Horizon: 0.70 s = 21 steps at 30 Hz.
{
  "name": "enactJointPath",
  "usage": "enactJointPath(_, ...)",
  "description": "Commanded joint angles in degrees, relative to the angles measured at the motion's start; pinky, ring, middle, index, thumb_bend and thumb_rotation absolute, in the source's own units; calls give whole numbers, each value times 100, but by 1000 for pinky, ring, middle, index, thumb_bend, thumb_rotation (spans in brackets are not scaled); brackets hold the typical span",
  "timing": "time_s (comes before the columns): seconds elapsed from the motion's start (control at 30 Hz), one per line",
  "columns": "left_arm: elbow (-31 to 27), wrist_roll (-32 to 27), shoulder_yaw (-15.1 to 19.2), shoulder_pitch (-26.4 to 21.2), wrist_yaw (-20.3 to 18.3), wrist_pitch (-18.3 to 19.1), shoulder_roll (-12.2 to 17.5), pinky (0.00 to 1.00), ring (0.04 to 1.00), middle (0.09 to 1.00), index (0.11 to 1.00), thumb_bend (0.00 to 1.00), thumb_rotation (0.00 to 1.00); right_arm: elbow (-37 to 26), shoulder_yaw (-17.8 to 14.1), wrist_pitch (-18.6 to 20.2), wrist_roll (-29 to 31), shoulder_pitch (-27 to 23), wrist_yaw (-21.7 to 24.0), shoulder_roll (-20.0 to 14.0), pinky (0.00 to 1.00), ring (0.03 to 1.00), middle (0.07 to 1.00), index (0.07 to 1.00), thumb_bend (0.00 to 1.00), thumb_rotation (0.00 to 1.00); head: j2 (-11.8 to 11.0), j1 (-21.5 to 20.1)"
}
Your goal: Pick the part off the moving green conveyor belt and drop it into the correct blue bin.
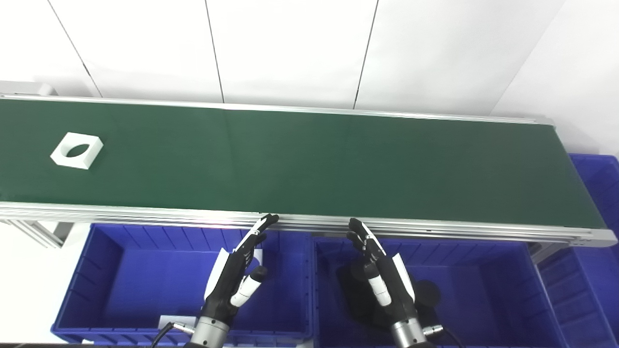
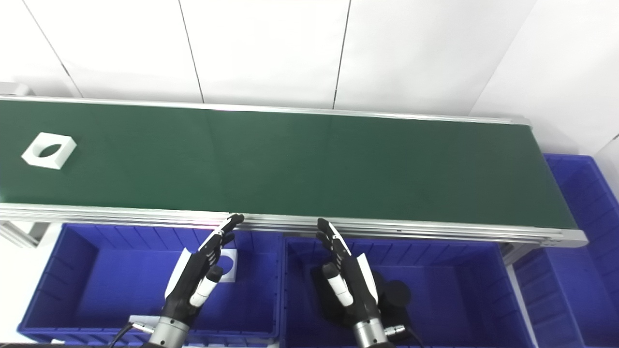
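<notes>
A white square part with a round hole [image 1: 77,150] lies at the far left of the green conveyor belt [image 1: 309,164]. My left hand [image 1: 238,273] hovers open above the left blue bin [image 1: 96,270], its fingertips reaching the belt's near rail. My right hand [image 1: 382,278] is open too, held over the middle blue bin [image 1: 483,290]. Both hands are far to the right of the part and hold nothing. In the left bin a white square part [image 2: 227,265] shows partly behind my left hand. Black parts [image 2: 396,292] lie in the middle bin, partly hidden by my right hand.
A third blue bin [image 1: 599,232] stands at the right end of the belt. The aluminium rail [image 1: 145,215] runs along the belt's near edge above the bins. White wall panels close off the far side.
</notes>
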Motion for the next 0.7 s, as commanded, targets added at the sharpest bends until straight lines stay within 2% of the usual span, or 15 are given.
enactJointPath(0.0, -129, -26, 7, -82, -67, -218, -5, 957, 980, 970, 894, 789, 1000, -136, 33, -315, -21, -99, -82, -4, 921, 911, 940, 941, 819, 1000, -11, 17)
enactJointPath(0.4, -145, 22, -36, -66, -43, -217, 1, 945, 972, 964, 893, 793, 1000, -141, 32, -315, 1, -78, -103, -20, 927, 917, 939, 940, 836, 1000, -22, 42)
enactJointPath(0.67, -170, -269, 38, -36, -354, -217, -61, 915, 954, 953, 892, 794, 1000, -218, 8, -315, 53, -55, -102, 10, 918, 906, 929, 935, 824, 1000, -27, 48)
